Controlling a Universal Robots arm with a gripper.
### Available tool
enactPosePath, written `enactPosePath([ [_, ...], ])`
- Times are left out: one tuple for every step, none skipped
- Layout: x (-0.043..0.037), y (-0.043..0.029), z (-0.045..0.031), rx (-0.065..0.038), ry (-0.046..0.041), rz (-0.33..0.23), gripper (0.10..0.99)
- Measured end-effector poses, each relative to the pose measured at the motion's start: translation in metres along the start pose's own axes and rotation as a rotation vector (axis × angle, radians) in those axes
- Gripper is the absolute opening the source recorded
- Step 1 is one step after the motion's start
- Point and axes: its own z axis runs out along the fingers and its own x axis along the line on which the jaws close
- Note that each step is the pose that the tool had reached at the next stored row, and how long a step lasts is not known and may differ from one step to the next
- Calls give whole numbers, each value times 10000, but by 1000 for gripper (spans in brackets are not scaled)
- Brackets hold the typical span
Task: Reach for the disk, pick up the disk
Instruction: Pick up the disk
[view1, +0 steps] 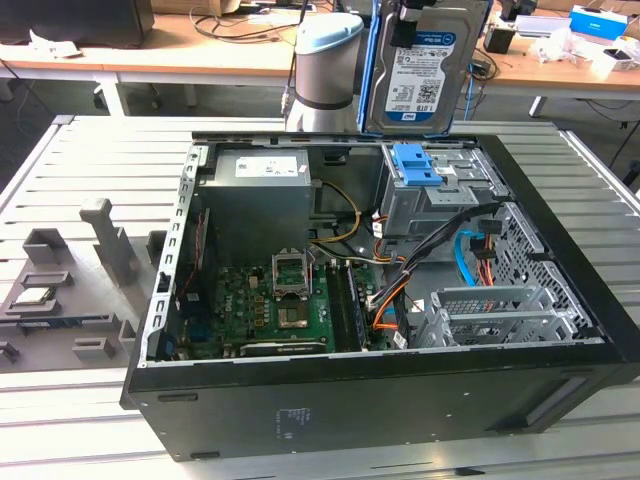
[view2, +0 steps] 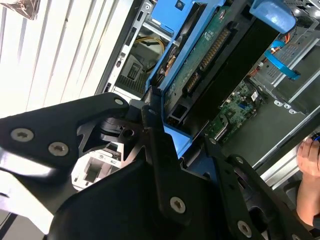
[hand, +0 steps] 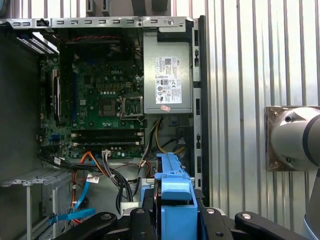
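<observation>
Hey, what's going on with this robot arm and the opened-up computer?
The arm's gripper is shut on the disk, clamping it by its blue side rails. It holds the disk on edge in the air above the far side of the open computer case, over the drive cage. The disk is clear of the case, so it is already picked up. The power supply and motherboard sit inside the case.

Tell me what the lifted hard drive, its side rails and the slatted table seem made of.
The silver-grey rectangular hard drive: likely bare metal, dull sheen, paper label. Its blue side rails: probably plastic, uniform matte colour. The pale slatted table: apparently aluminium profiles, brushed, evenly grooved.
</observation>
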Motion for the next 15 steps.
enactPosePath([
  [0,0,0,0,0,1,369],
  [0,-1,0,0,0,0,369],
  [0,-2,0,0,0,0,369],
  [0,-2,0,1,-1,0,369],
  [0,-3,0,1,0,0,369],
  [0,-3,0,0,-1,0,369],
  [3,-3,0,1,-2,0,369],
  [12,-4,-1,0,2,-2,369],
  [27,-4,0,1,0,-1,369],
  [34,-4,0,0,0,0,369],
  [43,-4,0,1,0,0,369],
  [54,-4,0,1,0,0,369],
  [67,-4,0,1,0,0,369],
  [75,-4,0,0,0,0,369],
  [83,-5,0,0,0,0,369],
])
